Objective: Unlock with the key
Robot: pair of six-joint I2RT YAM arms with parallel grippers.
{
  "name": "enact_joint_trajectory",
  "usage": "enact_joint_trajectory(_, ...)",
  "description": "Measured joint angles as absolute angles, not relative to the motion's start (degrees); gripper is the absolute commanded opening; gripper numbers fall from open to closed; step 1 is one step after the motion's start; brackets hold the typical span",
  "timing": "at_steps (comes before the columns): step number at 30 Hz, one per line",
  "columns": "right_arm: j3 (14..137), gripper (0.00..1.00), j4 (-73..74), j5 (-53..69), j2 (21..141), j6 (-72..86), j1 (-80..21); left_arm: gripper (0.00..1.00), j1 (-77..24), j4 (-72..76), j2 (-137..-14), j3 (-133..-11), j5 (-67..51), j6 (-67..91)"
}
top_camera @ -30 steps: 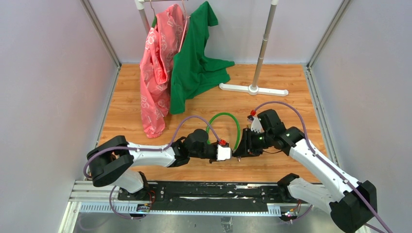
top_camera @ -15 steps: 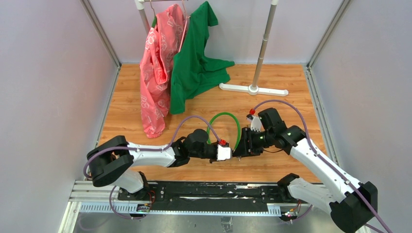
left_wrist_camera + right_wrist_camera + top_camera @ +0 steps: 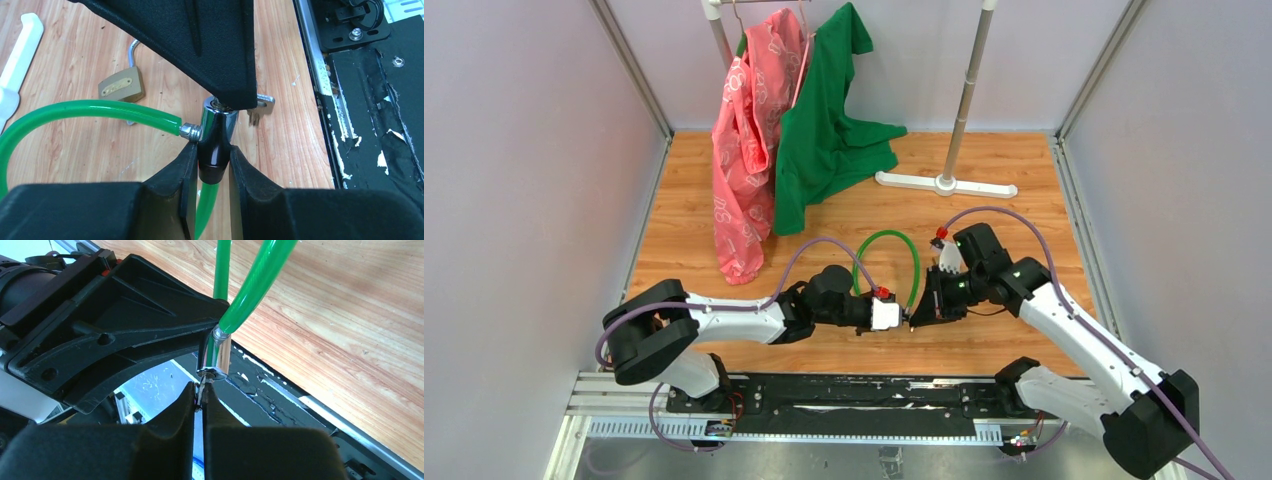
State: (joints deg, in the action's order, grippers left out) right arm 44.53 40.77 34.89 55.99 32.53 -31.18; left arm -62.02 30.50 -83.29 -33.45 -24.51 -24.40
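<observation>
A thin silvery key [image 3: 200, 394], mostly hidden, is pinched between the right fingers [image 3: 170, 427]; left fingers [image 3: 167, 182] clamp the green cable lock [image 3: 215, 147] by its barrel.

Glossy green plastic is seen on the cable [image 3: 100, 111], polished metal on its lock barrel [image 3: 218, 120] and on the key [image 3: 201, 391]. The padlock [image 3: 121, 86] is made of dull brass, the table [image 3: 75, 160] of matt wood
</observation>
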Motion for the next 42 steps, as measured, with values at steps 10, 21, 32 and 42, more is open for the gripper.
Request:
enact_joint_trajectory(10, 44.69, 0.00, 41.17, 34.48, 56.86, 30.22, -31.18, 0.00, -62.02, 30.06, -83.29, -33.45, -24.49, -24.23)
enact_joint_trajectory(21, 47.83, 0.00, 43.97, 33.98, 60.69, 23.20, -31.88, 0.00, -62.00, 26.83, -82.26, -34.17, -24.75, -22.20)
enact_joint_trajectory(32, 42.39, 0.00, 36.45, 30.65, 56.77, 44.75, -30.98, 0.00, -64.40, 24.62, -81.47, -34.50, -13.96, -23.66)
enact_joint_trajectory(42, 41.19, 0.00, 29.65, 31.44, 50.83, 63.53, -28.95, 0.00, -66.11, 25.02, -75.94, -34.48, -3.33, -27.53)
